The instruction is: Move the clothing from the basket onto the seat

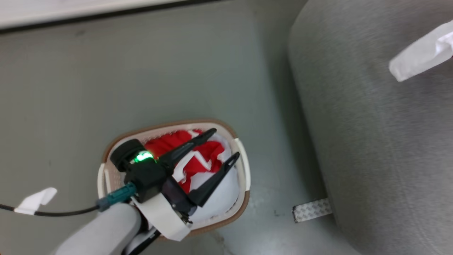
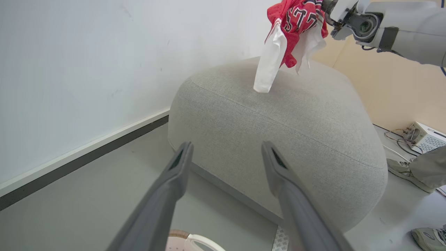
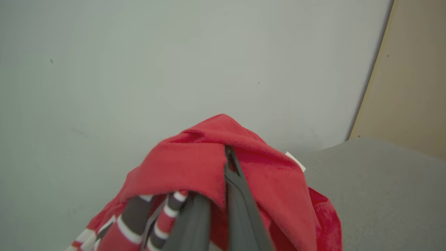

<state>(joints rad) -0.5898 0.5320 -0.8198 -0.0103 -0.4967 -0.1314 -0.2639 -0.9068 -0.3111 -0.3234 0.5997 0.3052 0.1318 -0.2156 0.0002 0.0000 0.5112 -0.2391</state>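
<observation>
1. The basket (image 1: 245, 171) sits on the grey floor (image 1: 159, 71), near the seat (image 1: 382, 159) but not touching it. Inside it lie red and white clothes (image 1: 198, 159) on a white padded liner (image 1: 221, 198).
2. The left gripper (image 1: 225, 143) hangs over the basket. Its two dark fingers are spread wide apart and pinch nothing.
3. The right gripper (image 3: 223, 181) has its fingers pressed close together on a red garment (image 3: 209, 164), which bunches up over them.
4. The head view looks straight down into the basket. The left wrist view looks sideways, and there a bit of the basket's rim peeks in at the bottom.
5. The left wrist view shows the right arm (image 2: 400, 24) holding the red garment high over the seat, with black-and-white letters on it. A white part (image 2: 270, 66) hangs down to the seat's top. It is too hard to tell if it touches.
6. In the head view, that white part shows over the seat at the upper right.
7. The left wrist view also shows a white wall (image 2: 87, 69), a person's shoes (image 2: 400, 167) and a small white box (image 2: 427, 137) with wires on the floor.
8. The head view shows a strip of tape (image 1: 311, 210) on the floor at the foot of the seat.
</observation>
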